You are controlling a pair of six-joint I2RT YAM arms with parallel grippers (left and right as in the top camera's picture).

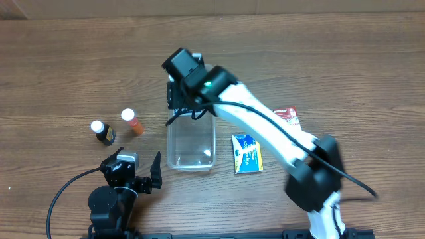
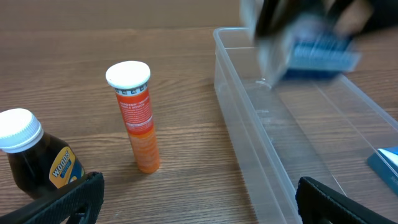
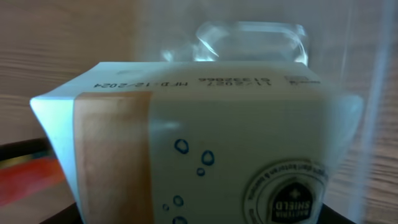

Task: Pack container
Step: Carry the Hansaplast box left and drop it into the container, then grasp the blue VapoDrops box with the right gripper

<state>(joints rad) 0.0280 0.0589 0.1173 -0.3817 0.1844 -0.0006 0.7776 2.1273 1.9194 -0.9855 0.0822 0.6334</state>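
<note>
white box (image 3: pixel 205 155): fills the right wrist view, tilted, with a beige band, blue droplets and a round seal on its face; it is held off the table, apparently so it can be lowered into the bin.
right gripper (image 1: pixel 180 99): pinching the white box above the far end of the container; its own camera shows little of the fingers because the box covers them.
left gripper (image 1: pixel 137 161): fingers spread wide and empty, low at the robot's edge, near the container's close left corner; probably parked clear of the working arm.
container (image 1: pixel 191 141): mid-table with its long side running away from the robot, bottles to its left and flat packs to its right, which seems to suit reach from either arm.
container, look: clear plastic, long and narrow, with rounded corners and a raised rim; wood grain shows through the walls and nothing is seen lying inside.
orange tube (image 2: pixel 138 118): upright, white cap, left of the container and apart from it.
brown bottle (image 2: pixel 37 162): upright, white cap, near the tube on its outer side.
blue box (image 1: pixel 247 153): flat on the table, just beside the container's right wall.
red and white pack (image 1: pixel 287 117): farther right, partly under the arm.
stage: likely the first item going in, with at least five left outside.
</note>
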